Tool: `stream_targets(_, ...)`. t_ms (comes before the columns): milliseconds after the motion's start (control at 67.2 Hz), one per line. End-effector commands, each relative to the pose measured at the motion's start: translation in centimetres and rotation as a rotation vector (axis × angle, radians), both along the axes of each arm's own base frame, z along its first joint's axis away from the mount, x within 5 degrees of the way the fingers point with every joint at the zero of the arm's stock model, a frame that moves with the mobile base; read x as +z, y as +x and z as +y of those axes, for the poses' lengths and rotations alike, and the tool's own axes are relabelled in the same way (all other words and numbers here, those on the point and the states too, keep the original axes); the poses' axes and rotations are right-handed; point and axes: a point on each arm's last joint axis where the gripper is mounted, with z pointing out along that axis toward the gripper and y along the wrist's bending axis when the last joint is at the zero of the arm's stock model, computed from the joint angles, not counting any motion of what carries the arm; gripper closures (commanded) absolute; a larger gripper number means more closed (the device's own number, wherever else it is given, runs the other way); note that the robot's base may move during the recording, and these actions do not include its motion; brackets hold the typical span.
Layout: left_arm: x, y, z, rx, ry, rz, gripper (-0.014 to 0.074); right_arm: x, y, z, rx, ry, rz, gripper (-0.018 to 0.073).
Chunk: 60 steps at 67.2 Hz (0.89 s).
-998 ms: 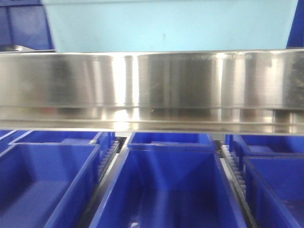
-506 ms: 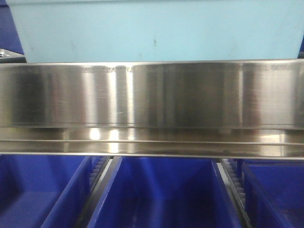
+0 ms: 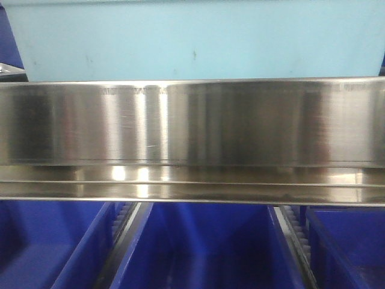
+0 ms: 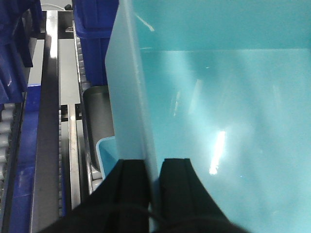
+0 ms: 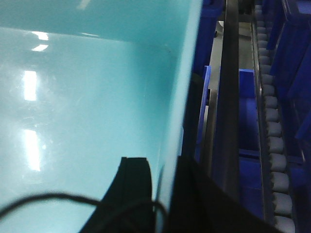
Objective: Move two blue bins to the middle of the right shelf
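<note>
Above the steel shelf rail (image 3: 192, 120), seemingly clear of it, the light blue bin (image 3: 198, 42) spans crosswise: left claw (image 4: 153, 166) pinches its left wall, right claw (image 5: 163, 170) its right

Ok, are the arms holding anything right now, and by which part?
Yes, the light-blue bin: the left gripper pinches its left wall at the rim, the right gripper its right wall, each with one finger inside and one outside.

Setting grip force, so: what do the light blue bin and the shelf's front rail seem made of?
The light blue bin looks like smooth, glossy plastic: thin, translucent wall with soft light reflections. The front rail looks like brushed metal, probably stainless steel: silvery, with streaked vertical highlights.
</note>
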Motion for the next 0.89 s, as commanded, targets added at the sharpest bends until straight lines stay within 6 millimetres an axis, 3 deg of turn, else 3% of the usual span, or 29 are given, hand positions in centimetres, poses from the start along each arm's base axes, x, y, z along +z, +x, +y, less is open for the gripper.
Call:
stream_targets(0,1.00,-0.61,-0.51,-0.053,-0.077,-0.042,0.0707,0.75,-0.05,0.29,0.027,0.031,-0.058,0.0712)
stream_targets(878,1.14,-0.56,-0.54,-0.053,-0.086,-0.057,0.0707,0.75,-0.05,0.29,0.027,0.031,-0.058,0.0712)
